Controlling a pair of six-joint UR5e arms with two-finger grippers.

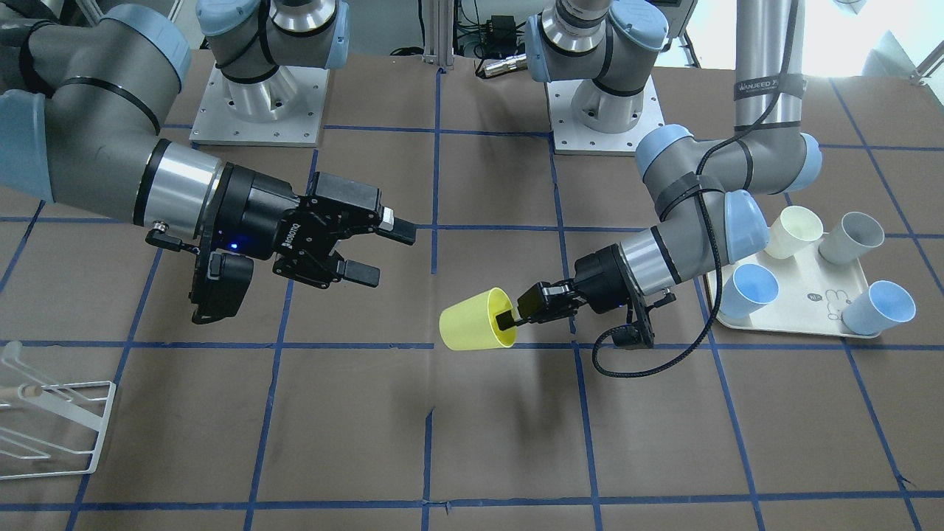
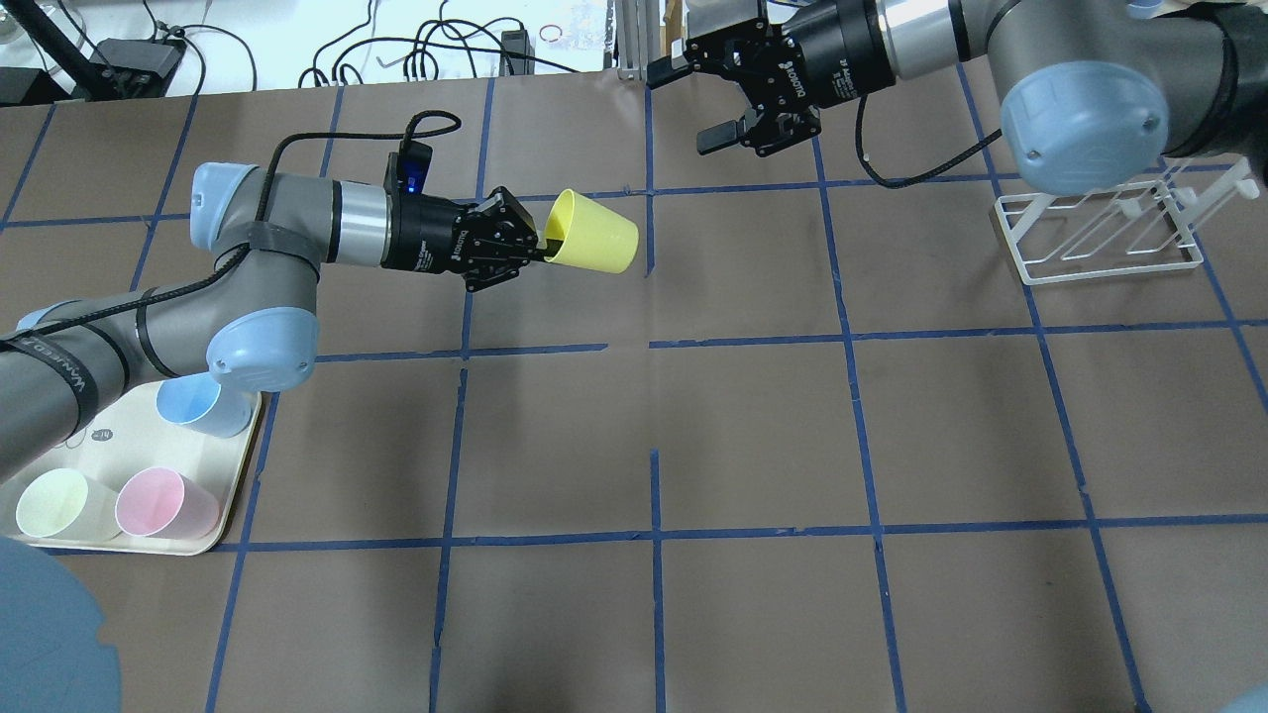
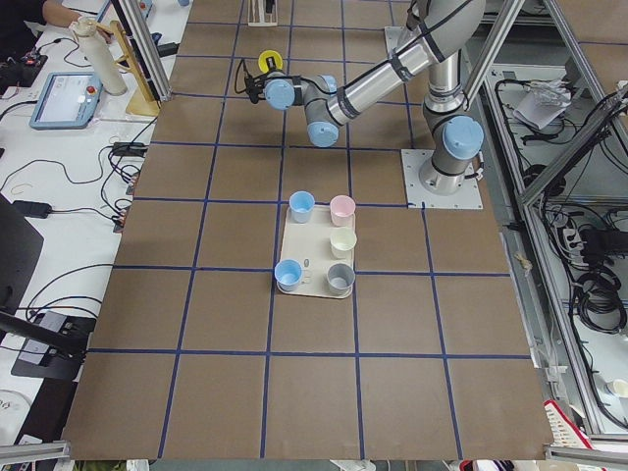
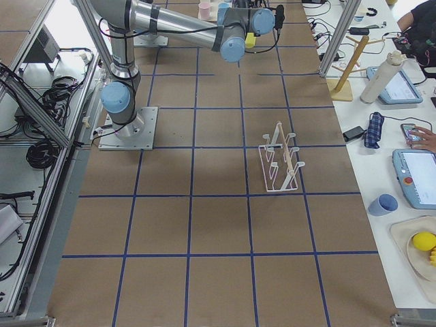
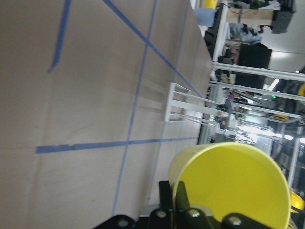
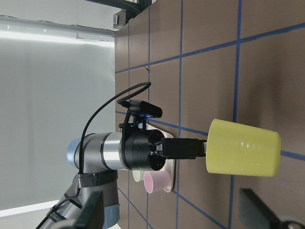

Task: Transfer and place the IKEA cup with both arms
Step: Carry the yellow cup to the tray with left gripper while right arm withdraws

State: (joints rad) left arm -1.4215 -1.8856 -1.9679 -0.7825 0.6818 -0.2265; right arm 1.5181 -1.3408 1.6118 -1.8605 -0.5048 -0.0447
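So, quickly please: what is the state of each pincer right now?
The left pincer: closed on the rim of the yellow cup.
The right pincer: open, holding nothing.

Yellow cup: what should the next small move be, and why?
Probably the left gripper should carry the yellow cup toward the tray: the left gripper holds it sideways by the rim, leaving the base free, and the right gripper is open and apart from it.

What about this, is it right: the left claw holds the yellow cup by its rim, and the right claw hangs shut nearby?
Not quite. The right claw hangs open, not shut; the front-facing view shows it spread wide. The left claw does hold the yellow cup by its rim.
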